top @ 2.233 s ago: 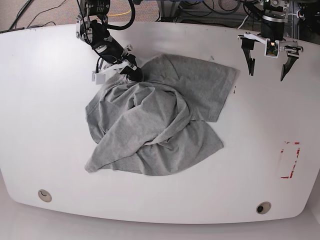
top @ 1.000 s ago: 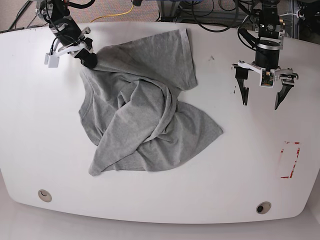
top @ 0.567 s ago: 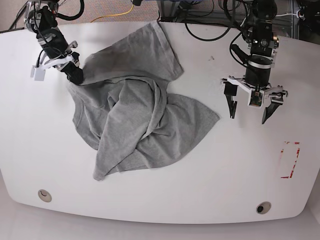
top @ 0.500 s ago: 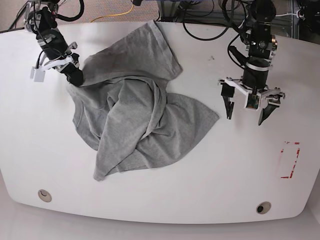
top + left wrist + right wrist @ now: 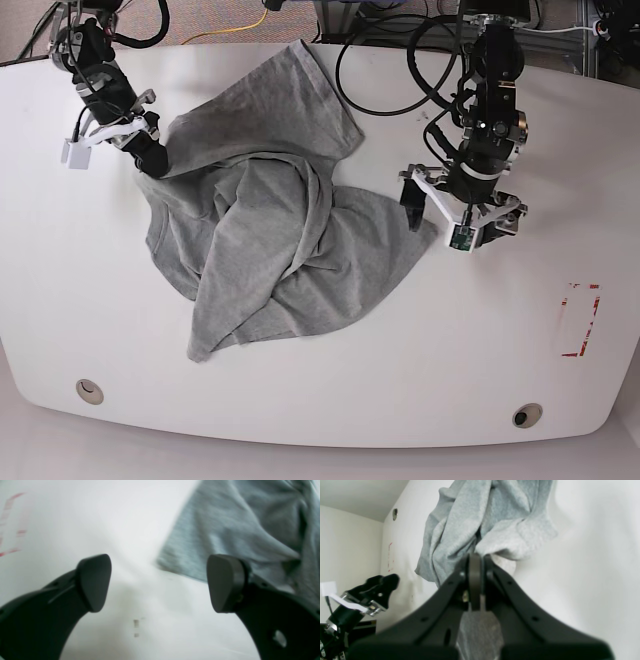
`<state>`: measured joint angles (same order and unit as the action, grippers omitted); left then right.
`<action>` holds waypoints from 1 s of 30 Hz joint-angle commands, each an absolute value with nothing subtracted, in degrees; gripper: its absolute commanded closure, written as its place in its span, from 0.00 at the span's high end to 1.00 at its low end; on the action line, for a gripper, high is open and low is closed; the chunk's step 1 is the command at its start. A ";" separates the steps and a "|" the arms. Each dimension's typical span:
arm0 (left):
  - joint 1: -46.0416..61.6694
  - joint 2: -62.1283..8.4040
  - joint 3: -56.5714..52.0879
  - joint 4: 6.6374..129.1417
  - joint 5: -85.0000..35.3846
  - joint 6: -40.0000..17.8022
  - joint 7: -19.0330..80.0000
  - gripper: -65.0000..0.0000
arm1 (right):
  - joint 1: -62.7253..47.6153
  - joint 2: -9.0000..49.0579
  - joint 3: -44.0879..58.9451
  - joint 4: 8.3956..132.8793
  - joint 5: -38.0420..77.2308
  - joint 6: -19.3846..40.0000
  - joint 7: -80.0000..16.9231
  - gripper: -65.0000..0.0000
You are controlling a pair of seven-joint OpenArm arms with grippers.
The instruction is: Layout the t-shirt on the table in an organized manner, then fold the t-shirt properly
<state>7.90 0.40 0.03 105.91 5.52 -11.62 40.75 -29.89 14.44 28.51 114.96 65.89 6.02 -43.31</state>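
T-shirt (image 5: 270, 230), heather-grey knit, lies crumpled and twisted mid-table (image 5: 330, 390), a glossy white top. Its right hem corner sits just beside the left gripper (image 5: 458, 212), whose dark rounded fingers (image 5: 94, 581) are spread apart. The right gripper (image 5: 148, 160) is clamped on the shirt's far-left edge. A red tape outline (image 5: 580, 320) lies well apart.

No readable text, label, brand, number or sign shows anywhere.

Heather-grey t-shirt (image 5: 270, 230) on glossy white table (image 5: 330, 400); red tape outline (image 5: 580, 320).
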 commanded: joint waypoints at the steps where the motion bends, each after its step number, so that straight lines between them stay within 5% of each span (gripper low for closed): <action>1: 6.29 2.42 -2.07 104.13 5.85 -12.53 40.31 0.93 | -29.67 15.08 28.97 115.82 66.77 6.81 -42.07 0.00; 30: -1.80 5.76 -8.31 85.67 0.31 -15.34 40.31 0.92 | -29.76 14.81 28.88 115.65 66.68 6.81 -42.07 0.00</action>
